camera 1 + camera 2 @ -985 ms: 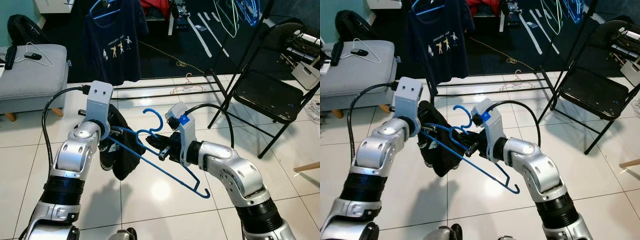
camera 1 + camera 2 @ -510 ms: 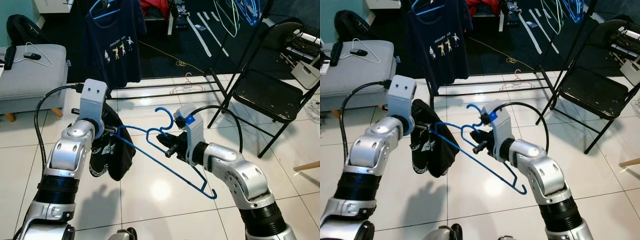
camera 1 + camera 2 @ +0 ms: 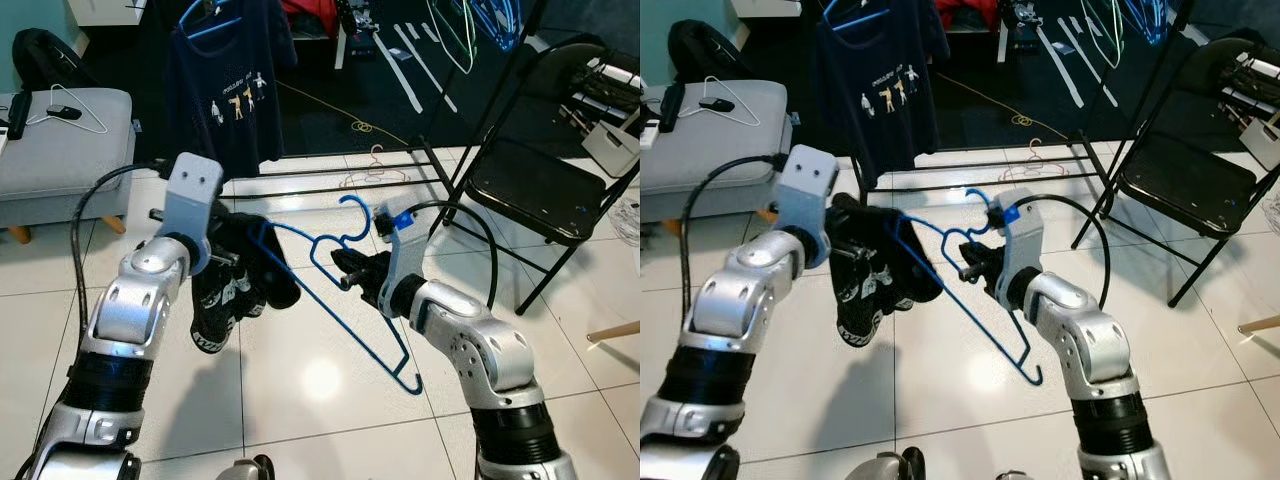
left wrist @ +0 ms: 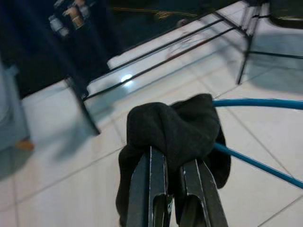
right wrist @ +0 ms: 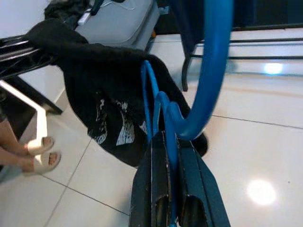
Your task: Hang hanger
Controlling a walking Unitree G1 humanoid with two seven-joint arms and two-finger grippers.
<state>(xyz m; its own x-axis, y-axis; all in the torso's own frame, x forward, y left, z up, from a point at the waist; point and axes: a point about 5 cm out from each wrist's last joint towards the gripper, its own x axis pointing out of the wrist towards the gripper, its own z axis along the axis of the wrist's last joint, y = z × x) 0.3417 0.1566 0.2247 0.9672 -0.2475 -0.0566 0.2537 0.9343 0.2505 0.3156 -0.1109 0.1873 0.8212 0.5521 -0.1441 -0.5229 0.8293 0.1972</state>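
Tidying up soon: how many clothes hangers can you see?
At least 4: blue hanger in the right gripper; blue hanger under the hung navy T-shirt; white one on the grey bench; pink one on the floor. Others may be hidden.

White tile floor [image 3: 300, 380]; pink hanger [image 3: 372, 170] on it.

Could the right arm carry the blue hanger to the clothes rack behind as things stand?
Probably not yet: the right gripper grips the blue hanger at its neck, but the left gripper clamps the black garment draped on it, and the clothes rack stands beyond.
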